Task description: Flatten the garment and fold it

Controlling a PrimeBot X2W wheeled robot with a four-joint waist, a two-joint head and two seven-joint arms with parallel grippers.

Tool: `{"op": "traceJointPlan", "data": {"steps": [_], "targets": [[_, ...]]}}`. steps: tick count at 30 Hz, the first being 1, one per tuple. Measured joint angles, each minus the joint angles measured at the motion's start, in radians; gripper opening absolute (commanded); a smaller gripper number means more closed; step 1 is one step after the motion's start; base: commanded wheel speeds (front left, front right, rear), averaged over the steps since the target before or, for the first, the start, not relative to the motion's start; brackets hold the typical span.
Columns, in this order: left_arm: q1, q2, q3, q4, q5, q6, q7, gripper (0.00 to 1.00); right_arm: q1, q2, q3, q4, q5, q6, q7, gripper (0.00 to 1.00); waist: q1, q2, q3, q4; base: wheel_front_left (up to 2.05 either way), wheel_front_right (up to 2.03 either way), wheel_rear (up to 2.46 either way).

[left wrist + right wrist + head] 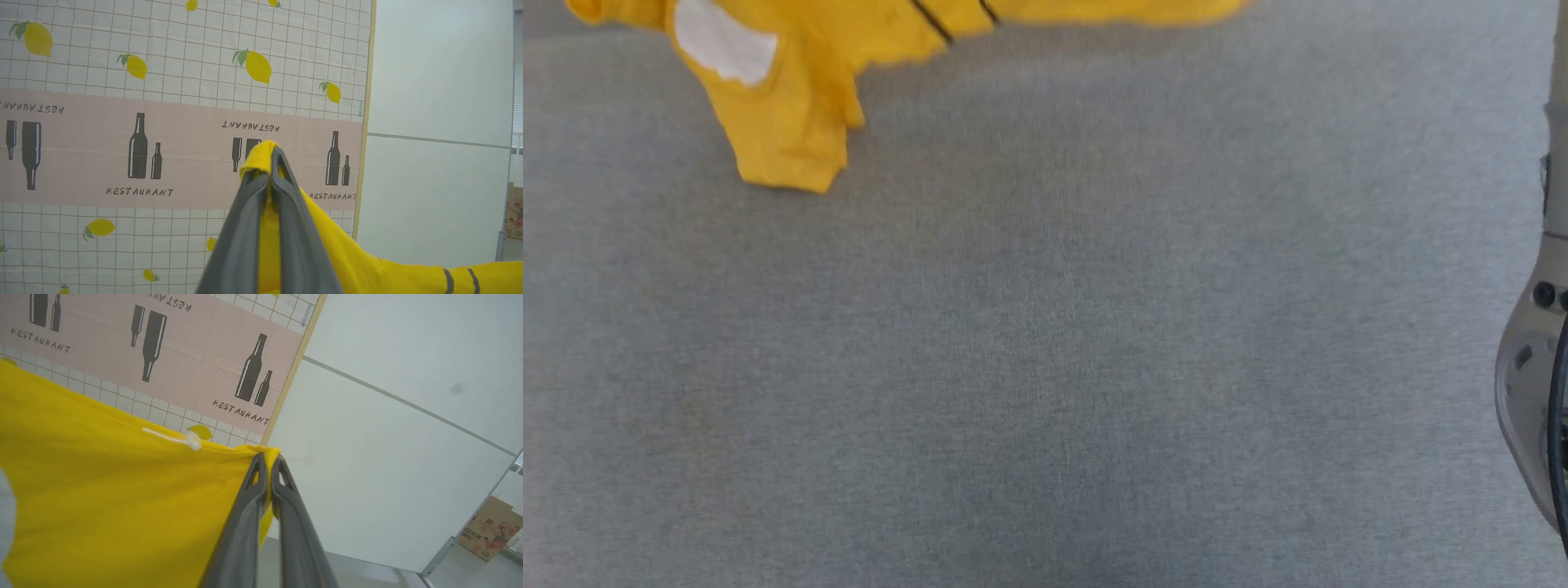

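Observation:
The garment [784,122], a bright yellow T-shirt, hangs across the top of the head view. One sleeve droops over the grey table, and a white patch [723,41] and black lines [931,20] show on it. In the left wrist view my left gripper [270,161] is shut on a bunched corner of the garment [367,265], which trails off to the lower right. In the right wrist view my right gripper [268,459] is shut on another edge of the garment [102,498], which stretches taut to the left. Both grippers are raised and point toward the wall.
A grey fabric table [1045,367] spreads below the garment. My pale right forearm [1531,367] shows at the right edge. A lemon-and-bottle backdrop cloth [139,102] hangs ahead, beside a white wall [388,457]. A cardboard box [490,531] stands on a raised surface.

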Motion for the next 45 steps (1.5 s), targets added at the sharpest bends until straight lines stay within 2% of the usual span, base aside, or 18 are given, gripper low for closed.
{"op": "traceJointPlan", "data": {"steps": [3, 8, 13, 17, 25, 34, 37, 45], "targets": [[-0.016, 0.0, 0.015, 0.015, 0.009, -0.019, -0.053, 0.0, -0.007, 0.0, -0.014, -0.014, -0.05, 0.0, -0.035, 0.0, 0.0, 0.0, 0.049, 0.003, 0.0, 0.0, 0.0], [-0.02, -0.003, 0.024, 0.041, 0.014, -0.053, -0.082, 0.0, -0.007, 0.0, -0.022, -0.015, -0.11, 0.0, -0.051, 0.0, 0.0001, 0.0, 0.106, 0.013, 0.0, 0.0, 0.0], [0.0, -0.002, 0.003, 0.055, 0.009, -0.085, -0.091, 0.0, 0.005, 0.0, -0.001, -0.007, -0.114, 0.0, -0.052, 0.0, 0.0, 0.0, 0.147, 0.027, 0.0, 0.0, 0.0], [0.066, 0.013, -0.019, 0.03, -0.033, -0.094, -0.091, 0.0, 0.04, -0.001, 0.033, -0.003, -0.112, 0.0, -0.056, 0.0, 0.0001, -0.0001, 0.165, 0.04, 0.0, 0.0, 0.0], [0.27, 0.127, -0.1, -0.168, -0.174, -0.095, -0.05, 0.0, 0.19, 0.0, 0.117, -0.036, -0.047, 0.0, -0.054, 0.0, 0.0, 0.0, 0.144, 0.065, 0.0, 0.0, 0.0], [0.581, 0.249, -0.16, -0.389, -0.298, -0.094, 0.007, 0.0, 0.456, -0.032, 0.151, -0.26, 0.168, 0.0, 0.043, 0.0, 0.0, 0.0, 0.088, 0.093, 0.0, 0.0, 0.0], [0.701, 0.274, -0.174, -0.476, -0.324, -0.074, 0.005, 0.0, 0.577, -0.04, 0.151, -0.37, 0.239, 0.0, 0.084, 0.0, -0.0001, 0.0, 0.056, 0.096, 0.0, 0.0, 0.0], [0.985, 0.37, -0.185, -0.667, -0.365, 0.027, -0.04, 0.0, 0.938, -0.062, 0.113, -0.631, 0.404, 0.0, 0.17, 0.0, -0.0002, 0.0, -0.038, 0.101, 0.0, 0.0, 0.0]]}}
